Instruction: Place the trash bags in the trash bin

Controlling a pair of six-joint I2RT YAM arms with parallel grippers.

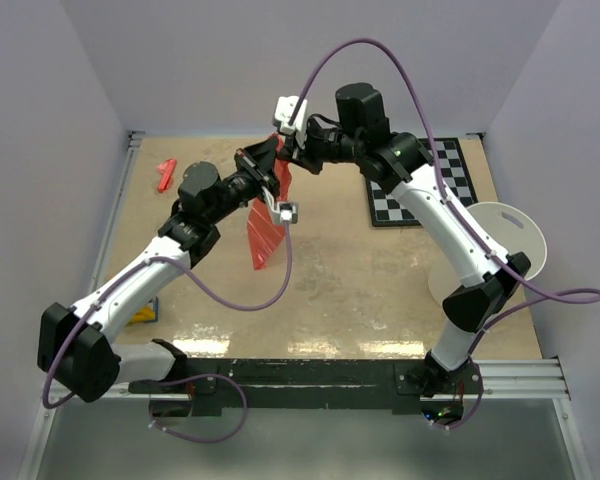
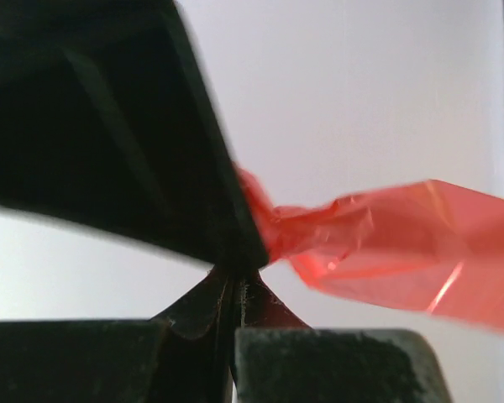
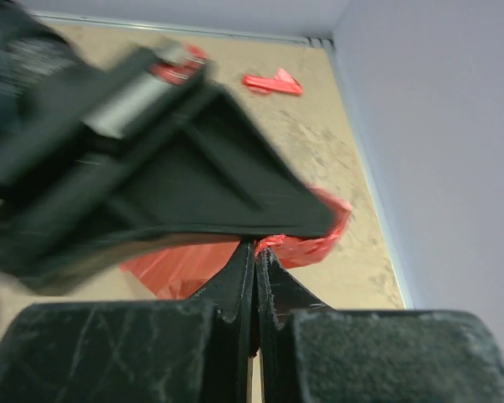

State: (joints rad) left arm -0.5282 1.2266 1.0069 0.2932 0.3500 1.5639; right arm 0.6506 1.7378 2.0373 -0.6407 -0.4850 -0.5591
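Left tool (image 2: 239, 290): closed, pinching a bunched corner of the trash bag (image 1: 266, 228); the film is fanning out to one side in the left wrist view.
Right tool (image 3: 254, 256): closed as well, nipping the same red film; the two tools are meeting almost nose to nose.
Bag position: hanging from both tools over the far middle of the bench (image 1: 350, 290), its tail drooping toward the surface; whether it is touching down, cannot tell.
Trash bin (image 1: 505, 245): sitting at the right edge, standing upright, partly hidden behind the right arm, well apart from the bag.
Step in hand (judgement): securing a second grip on the held bag with the right tool.
Doing the later carry well: moving both tools as one, so the thin film is neither stretching nor tearing; lifting the tail clear before travelling; routing around the right forearm, which is standing between bag and bin.
Bystanders: checkerboard (image 1: 420, 185) lying far right; small red piece (image 1: 166, 174) far left, not wanted.
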